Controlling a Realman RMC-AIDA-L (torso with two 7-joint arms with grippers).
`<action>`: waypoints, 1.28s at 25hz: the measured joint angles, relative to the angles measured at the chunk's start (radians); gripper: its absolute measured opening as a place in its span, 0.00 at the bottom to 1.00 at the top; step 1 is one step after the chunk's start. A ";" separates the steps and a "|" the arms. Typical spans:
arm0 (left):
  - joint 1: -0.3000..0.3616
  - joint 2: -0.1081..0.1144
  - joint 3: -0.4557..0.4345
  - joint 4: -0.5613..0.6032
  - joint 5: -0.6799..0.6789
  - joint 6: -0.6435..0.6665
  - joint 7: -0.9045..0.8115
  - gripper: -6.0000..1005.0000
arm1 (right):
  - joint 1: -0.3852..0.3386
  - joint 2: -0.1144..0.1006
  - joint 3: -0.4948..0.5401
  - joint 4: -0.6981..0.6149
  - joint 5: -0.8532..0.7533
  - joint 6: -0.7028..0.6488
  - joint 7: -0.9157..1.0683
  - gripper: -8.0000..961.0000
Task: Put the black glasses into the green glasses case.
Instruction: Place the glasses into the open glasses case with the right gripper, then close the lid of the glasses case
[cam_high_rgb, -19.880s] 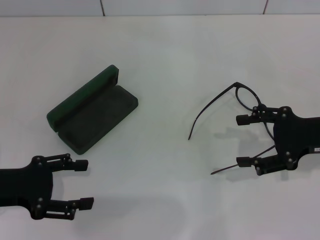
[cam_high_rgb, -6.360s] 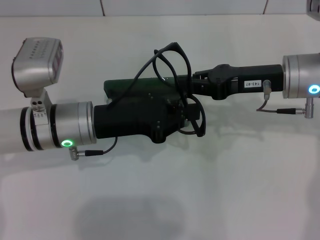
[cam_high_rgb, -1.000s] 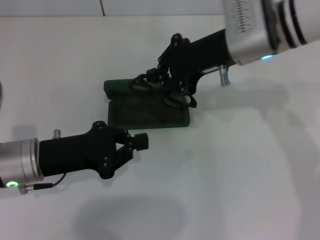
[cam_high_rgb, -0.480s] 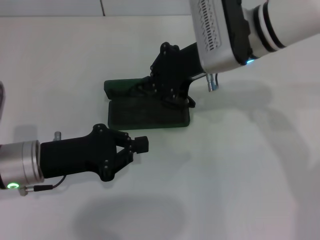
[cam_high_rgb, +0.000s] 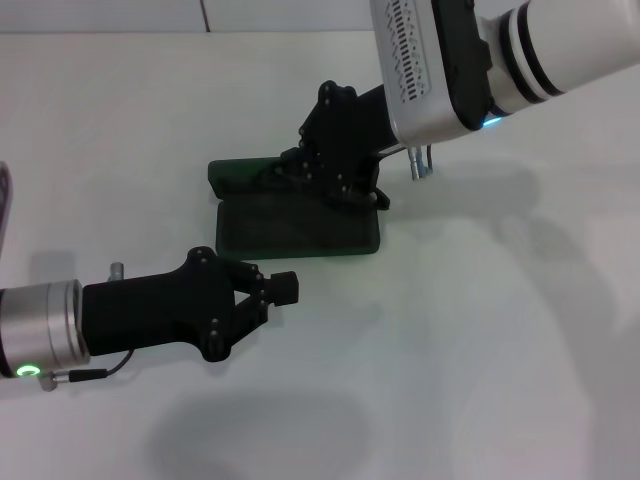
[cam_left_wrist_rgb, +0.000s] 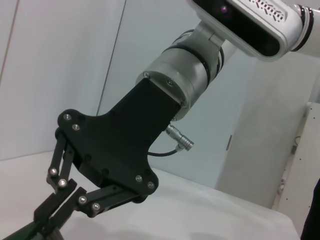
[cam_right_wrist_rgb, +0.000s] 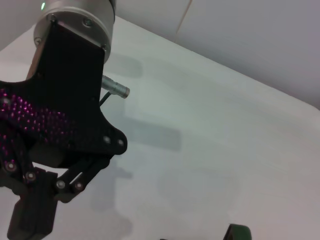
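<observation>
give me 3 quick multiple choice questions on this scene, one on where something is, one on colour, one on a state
1. Where is the right gripper?
A. over the green glasses case
B. parked at the table's right edge
C. beside the left gripper

2. What colour is the case?
A. red
B. dark green
C. white

3. How is the case?
A. shut
B. lying open
C. standing on end

Answers:
1 A, the head view shows it down at the case's far half.
2 B, its shell is dark green on the white table.
3 B, the bottom half lies flat with the lid tilted up.

The left gripper sits nearer the robot, apart from the case.
</observation>
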 joint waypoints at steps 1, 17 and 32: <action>0.000 0.000 0.000 0.000 0.000 0.000 0.001 0.05 | 0.000 0.000 0.000 0.002 0.000 0.002 0.005 0.03; 0.002 0.000 0.004 0.001 -0.001 0.001 0.001 0.06 | 0.001 0.000 -0.052 0.007 0.012 0.079 0.040 0.02; 0.006 -0.001 0.002 0.001 -0.001 0.001 -0.001 0.06 | -0.013 0.000 -0.047 -0.004 0.020 0.097 0.061 0.13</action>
